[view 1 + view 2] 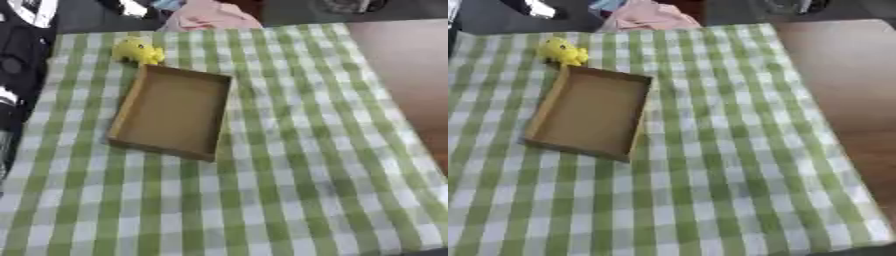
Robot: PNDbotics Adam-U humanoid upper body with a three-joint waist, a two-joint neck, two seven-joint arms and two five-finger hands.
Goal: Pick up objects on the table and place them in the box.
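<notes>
A shallow, open brown cardboard box (171, 111) lies on the green-and-white checked cloth (289, 165), left of centre, with nothing inside it. A small yellow toy (138, 51) sits on the cloth just beyond the box's far left corner, close to its rim but outside it. Only my left hand shows, at the left edge of the left eye view.
My black-and-white left hand runs along the left edge beside the cloth. Pink fabric (208, 17) lies past the table's far edge. Bare brown tabletop (846, 70) shows to the right of the cloth.
</notes>
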